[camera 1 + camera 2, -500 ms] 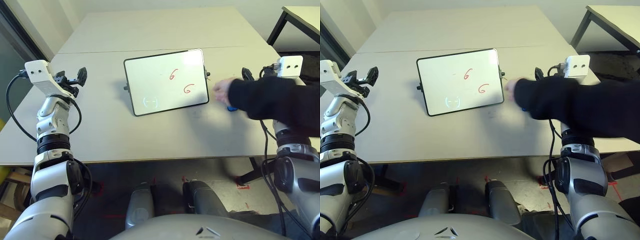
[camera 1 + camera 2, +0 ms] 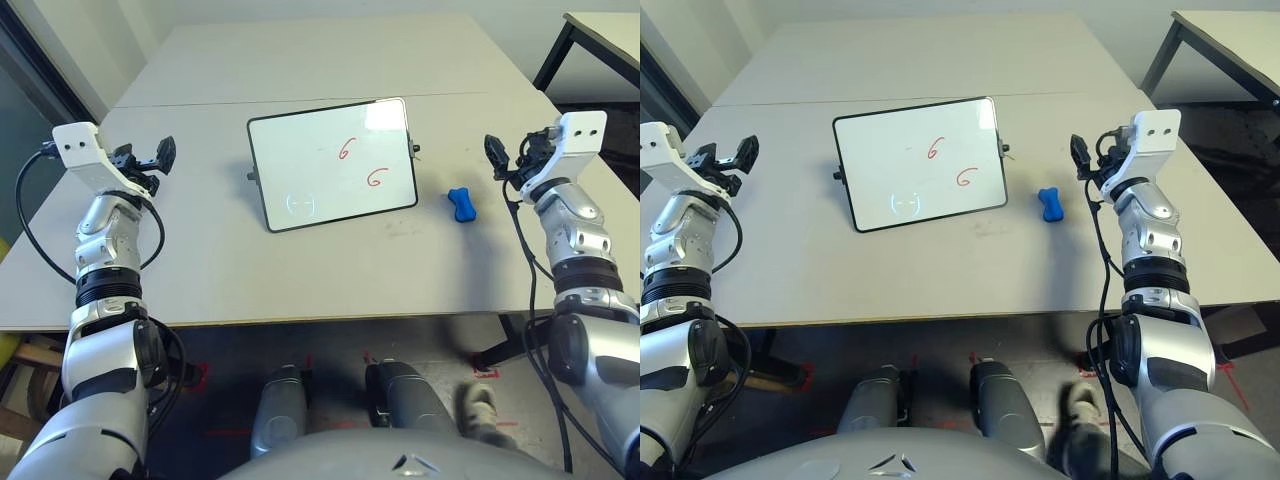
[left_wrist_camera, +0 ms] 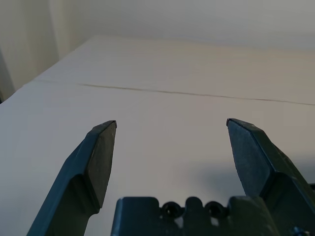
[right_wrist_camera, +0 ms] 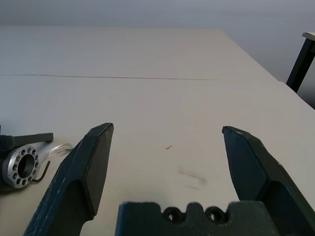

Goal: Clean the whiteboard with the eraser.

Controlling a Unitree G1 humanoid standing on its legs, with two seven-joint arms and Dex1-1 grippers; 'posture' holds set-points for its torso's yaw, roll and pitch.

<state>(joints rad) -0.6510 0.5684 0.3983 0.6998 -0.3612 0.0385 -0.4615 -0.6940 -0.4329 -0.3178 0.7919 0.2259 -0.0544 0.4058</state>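
Left eye view: the tabletop [image 2: 300, 270] carries the whiteboard [image 2: 330, 165] at its middle, propped tilted with its red 6s facing the robot — likely for wiping. Just right lies the eraser [image 2: 461, 204], unheld; right hand [image 2: 510, 158] and left hand [image 2: 150, 158] hover open, empty.

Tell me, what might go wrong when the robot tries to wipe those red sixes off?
The eraser is small and lies flat on the table, so the open right pincer could nudge it away instead of gripping it. The whiteboard seems to lie loose, and neither pincer holds it; wiping might push it along. The left pincer hovers far off, open.
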